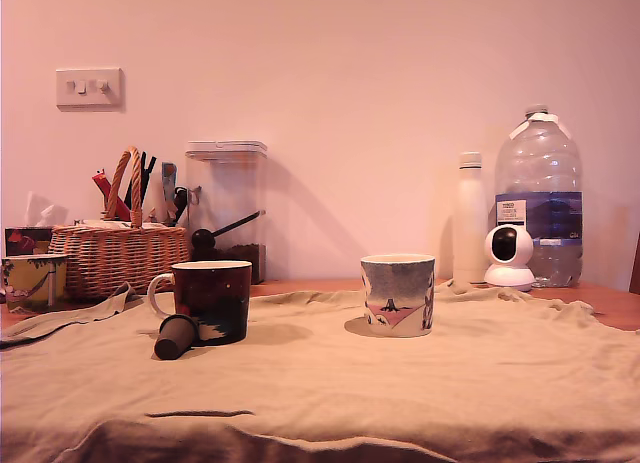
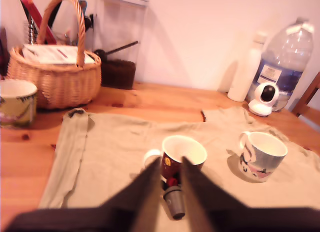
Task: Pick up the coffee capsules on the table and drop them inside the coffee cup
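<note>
Tool [image 2: 170,192] hung nearly shut, well back from your dark capsule [image 2: 174,201], which lay on its side on the cloth-covered surface [image 2: 110,142] against the dark mug [image 2: 181,157]; nothing was picked up yet.

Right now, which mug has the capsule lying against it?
The dark red-and-black mug on the exterior view's left; a dark capsule lies on its side at its base. The pale blue-grey mug stands alone.
</note>
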Robot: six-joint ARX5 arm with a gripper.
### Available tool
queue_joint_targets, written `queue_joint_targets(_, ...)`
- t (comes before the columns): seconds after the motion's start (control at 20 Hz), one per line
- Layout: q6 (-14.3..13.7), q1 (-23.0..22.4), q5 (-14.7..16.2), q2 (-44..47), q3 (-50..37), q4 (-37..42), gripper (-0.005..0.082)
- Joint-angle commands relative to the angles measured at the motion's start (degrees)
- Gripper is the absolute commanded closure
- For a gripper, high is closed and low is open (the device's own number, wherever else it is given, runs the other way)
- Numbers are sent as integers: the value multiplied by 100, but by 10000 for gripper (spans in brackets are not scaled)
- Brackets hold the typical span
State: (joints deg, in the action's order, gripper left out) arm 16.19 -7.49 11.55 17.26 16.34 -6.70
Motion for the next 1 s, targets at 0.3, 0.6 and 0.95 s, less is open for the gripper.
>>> queue_joint_targets(0.3, -129, -428, -92, 833, -107, 745, 238)
queue_joint_targets(0.6, -313, -780, -365, 1379, -570, 1910, 238)
queue_joint_targets(0.95, -466, -1169, -828, 2437, -909, 3364, 238)
